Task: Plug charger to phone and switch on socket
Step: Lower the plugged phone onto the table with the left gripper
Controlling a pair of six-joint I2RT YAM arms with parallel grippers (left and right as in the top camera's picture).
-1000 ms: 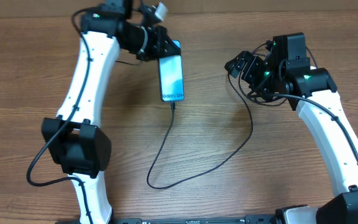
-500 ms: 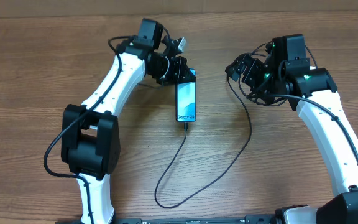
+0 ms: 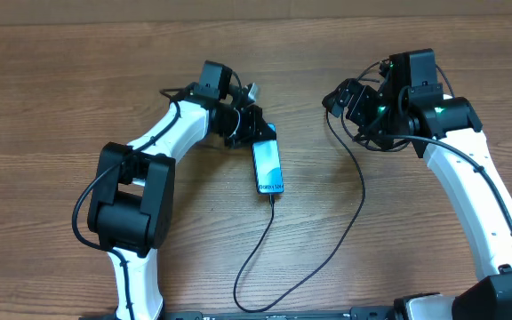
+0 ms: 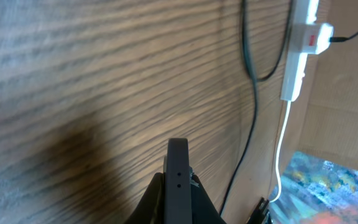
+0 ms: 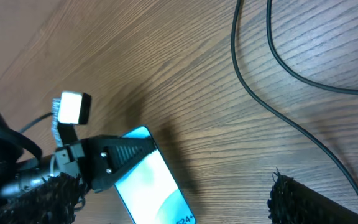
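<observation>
The phone (image 3: 268, 166) is mid-table, its far end between the jaws of the left gripper (image 3: 254, 126), while the charger (image 3: 364, 187) runs from its near end frontward, then loops right and back toward the right gripper (image 3: 340, 96), well apart.

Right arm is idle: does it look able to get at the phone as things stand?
Probably yes: the right fingers stand open, and nothing stands between them and the phone; the left fingers pinch only its far end.
</observation>
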